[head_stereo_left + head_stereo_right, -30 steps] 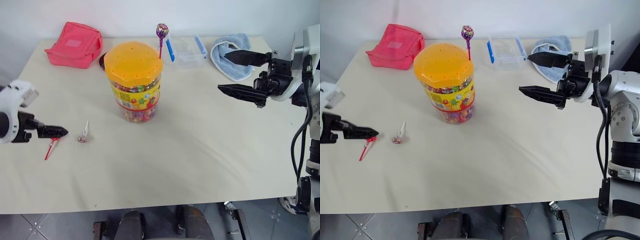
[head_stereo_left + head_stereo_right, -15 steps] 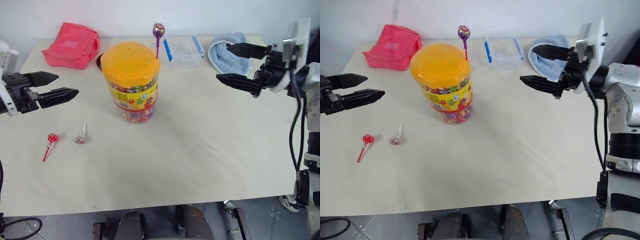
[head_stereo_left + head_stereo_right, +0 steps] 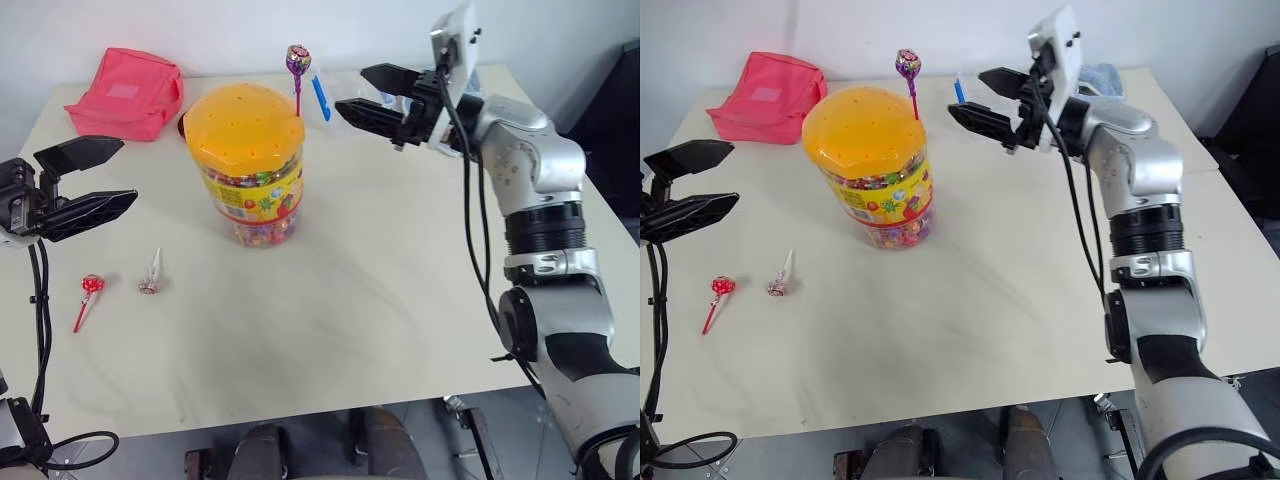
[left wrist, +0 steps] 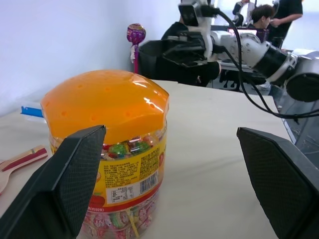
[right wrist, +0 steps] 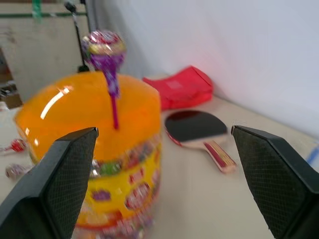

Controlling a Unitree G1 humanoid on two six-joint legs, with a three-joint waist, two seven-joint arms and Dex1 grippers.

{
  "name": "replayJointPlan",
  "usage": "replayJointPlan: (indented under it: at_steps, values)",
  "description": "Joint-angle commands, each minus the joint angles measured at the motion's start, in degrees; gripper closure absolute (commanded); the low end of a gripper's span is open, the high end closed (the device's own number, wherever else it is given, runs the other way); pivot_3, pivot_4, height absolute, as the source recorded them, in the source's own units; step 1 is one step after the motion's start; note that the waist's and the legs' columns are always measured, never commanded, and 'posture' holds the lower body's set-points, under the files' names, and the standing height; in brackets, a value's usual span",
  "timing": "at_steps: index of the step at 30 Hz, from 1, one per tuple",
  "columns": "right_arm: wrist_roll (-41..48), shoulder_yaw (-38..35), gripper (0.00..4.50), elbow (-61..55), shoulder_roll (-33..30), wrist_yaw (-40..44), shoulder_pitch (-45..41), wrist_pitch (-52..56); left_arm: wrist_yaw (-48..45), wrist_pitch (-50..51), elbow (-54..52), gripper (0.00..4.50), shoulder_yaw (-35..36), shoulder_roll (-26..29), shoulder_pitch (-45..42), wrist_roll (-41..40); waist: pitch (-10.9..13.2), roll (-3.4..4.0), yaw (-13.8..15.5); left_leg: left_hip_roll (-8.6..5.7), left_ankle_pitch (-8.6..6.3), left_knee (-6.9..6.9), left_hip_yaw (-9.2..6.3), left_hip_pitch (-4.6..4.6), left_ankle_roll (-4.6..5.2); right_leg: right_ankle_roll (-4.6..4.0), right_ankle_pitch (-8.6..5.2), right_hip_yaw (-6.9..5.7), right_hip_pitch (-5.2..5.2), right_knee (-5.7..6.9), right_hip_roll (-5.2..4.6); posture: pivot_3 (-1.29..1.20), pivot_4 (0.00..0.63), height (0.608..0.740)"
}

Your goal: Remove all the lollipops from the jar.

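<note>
Purple lollipop (image 3: 297, 60) upright in jar (image 3: 245, 160) lid, stick vertical

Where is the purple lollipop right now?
The purple lollipop stands upright in the jar's orange lid, at its far edge on the robot's right, with the open right gripper level with it, just to the right.
</note>
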Motion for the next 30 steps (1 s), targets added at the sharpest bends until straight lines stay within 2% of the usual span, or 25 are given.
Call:
replayJointPlan:
  at_steps: [1,6,14,19,28,30]
  values:
    - [0.15,-0.38,0.0,2.44,2.84,1.5,-4.5,-2.22,0.18,-2.45,0.22,0.03,-0.12,0.14,-0.93,0.14,0.0,0.0,-0.43,0.0,0.0,-0.01,-0.01,0.0,0.0,0.0,0.0,0.0,0.0,0.0,0.0,0.0,0.15,0.74]
    - [-1.11,-0.25,0.0,9.6,7.14,3.77,-9.08,-5.01,0.98,-3.17,-0.48,0.03,0.01,-0.55,-0.8,-0.79,-0.01,-0.01,-1.48,0.0,0.0,-0.04,-0.03,0.01,0.0,0.0,0.0,-0.01,0.0,0.01,0.01,0.0,0.15,0.74]
    - [-4.22,-0.37,0.0,18.76,10.72,4.64,-13.51,-8.89,2.75,-4.74,0.67,0.03,1.9,1.81,1.24,0.79,-0.03,-0.05,-2.8,0.01,0.0,-0.09,-0.07,0.01,0.0,0.0,0.0,-0.02,0.0,0.01,0.0,0.0,0.15,0.74]
    - [-5.14,-0.78,1.51,21.05,11.98,4.55,-15.24,-9.8,3.06,-5.07,0.21,0.0,3.14,2.67,3.03,0.43,-0.03,-0.05,-3.56,0.01,0.0,-0.11,-0.1,0.02,0.0,0.0,0.0,-0.02,0.0,0.01,-0.01,0.0,0.15,0.74]
    - [-5.26,-2.44,4.48,22.05,12.57,3.03,-17.91,-11.75,3.78,-5.61,-0.05,0.0,3.96,2.38,4.22,0.05,-0.03,-0.05,-3.68,0.02,0.0,-0.11,-0.11,0.02,0.0,0.0,0.0,-0.01,0.0,0.01,-0.01,0.0,0.15,0.74]
    - [-5.44,-2.87,4.48,22.24,12.37,2.53,-18.54,-12.43,3.68,-5.79,0.16,0.0,4.13,2.4,4.46,0.04,-0.03,-0.04,-3.75,0.02,0.0,-0.12,-0.11,0.02,0.0,0.0,0.0,-0.01,0.0,0.01,-0.01,0.0,0.15,0.74]
